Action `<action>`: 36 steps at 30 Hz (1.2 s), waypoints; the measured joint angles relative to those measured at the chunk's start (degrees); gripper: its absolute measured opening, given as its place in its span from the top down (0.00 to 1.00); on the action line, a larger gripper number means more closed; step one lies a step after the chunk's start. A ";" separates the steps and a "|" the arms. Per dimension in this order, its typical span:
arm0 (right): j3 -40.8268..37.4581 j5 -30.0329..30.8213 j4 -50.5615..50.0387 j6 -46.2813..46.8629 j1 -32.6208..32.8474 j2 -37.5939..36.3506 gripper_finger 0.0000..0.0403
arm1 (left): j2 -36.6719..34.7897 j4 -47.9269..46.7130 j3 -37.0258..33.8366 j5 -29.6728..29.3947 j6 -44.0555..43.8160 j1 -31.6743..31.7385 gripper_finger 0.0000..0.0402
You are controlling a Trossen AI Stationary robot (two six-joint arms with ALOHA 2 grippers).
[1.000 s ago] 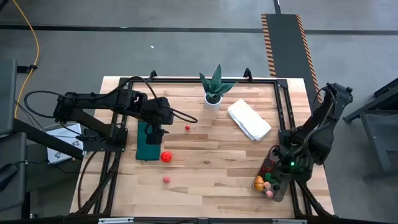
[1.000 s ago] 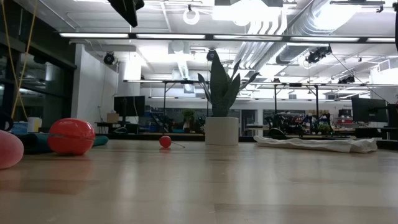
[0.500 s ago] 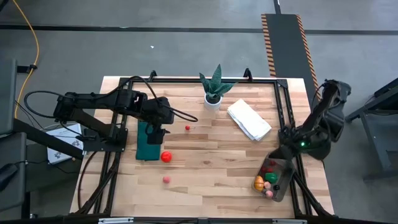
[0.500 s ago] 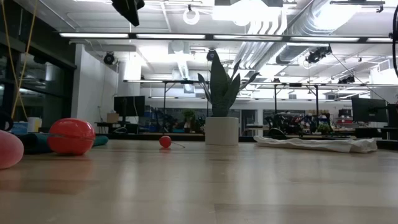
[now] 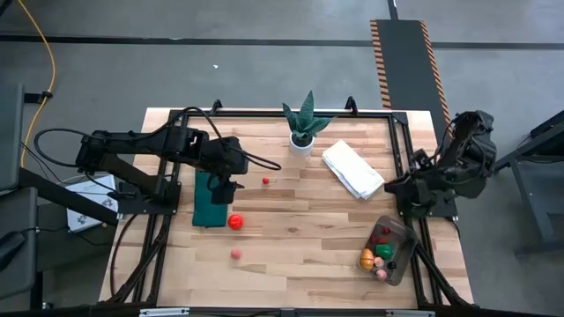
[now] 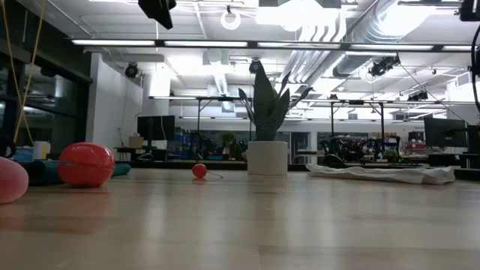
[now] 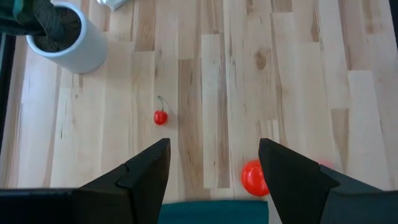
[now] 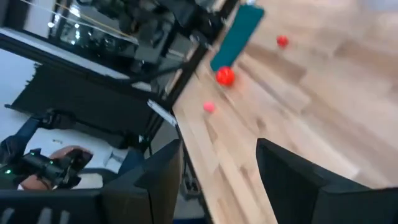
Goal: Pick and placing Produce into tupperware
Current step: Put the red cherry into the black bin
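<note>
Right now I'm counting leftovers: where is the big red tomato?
In the high view the big red tomato lies left of center, touching the green mat's near right corner, beneath the left tool.

Camera setup: four views, one overhead, one at table height, two on the wrists.

High view looks straight down from well above, taking in the whole table (image 5: 300, 220) and both arms. Low view sits on the tabletop, facing level across it into the room. My left wrist view looks down, close, on the boards; right wrist view looks aslant across the table from farther off. All four share the red tomato (image 5: 235, 222) (image 6: 86, 164) (image 7: 254, 178) (image 8: 225, 76).
</note>
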 joint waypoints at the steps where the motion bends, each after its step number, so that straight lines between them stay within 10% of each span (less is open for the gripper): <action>1: 0.00 1.03 0.08 -1.19 0.00 -0.66 0.51 | 0.00 0.40 0.00 0.00 -0.06 0.00 0.42; 14: 0.00 12.13 13.07 -28.17 0.00 -6.22 0.51 | -0.37 10.39 0.00 -1.60 -1.28 0.00 0.42; 36: 0.00 17.16 14.67 -29.95 0.00 -6.50 0.51 | -20.79 -2.63 0.02 -4.59 -10.56 0.04 0.42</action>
